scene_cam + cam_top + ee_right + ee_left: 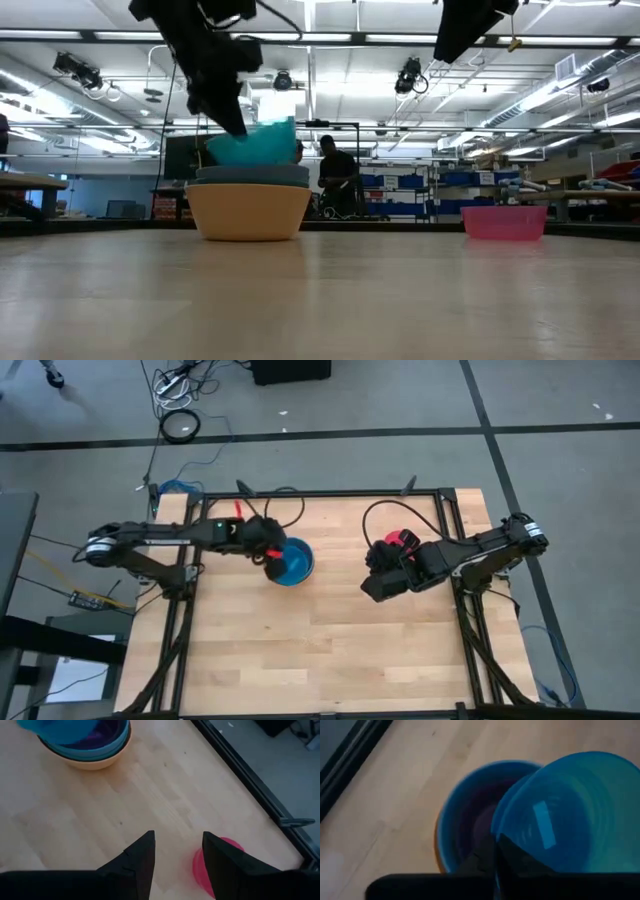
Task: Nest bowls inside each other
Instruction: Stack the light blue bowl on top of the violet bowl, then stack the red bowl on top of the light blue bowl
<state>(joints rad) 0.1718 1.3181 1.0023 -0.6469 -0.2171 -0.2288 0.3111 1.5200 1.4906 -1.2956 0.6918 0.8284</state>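
Overhead, table-level and two wrist views; shared bowl stack (292, 563)

A stack of nested bowls (297, 563) sits on the table (320, 650) at about eleven o'clock from its middle. The left gripper (272, 555) is at the stack's nine o'clock edge, holding a tilted bowl (255, 143) just above the stack. A single bowl (401, 539) lies well apart at two o'clock, with the right gripper (376, 586) above the table just beside it.
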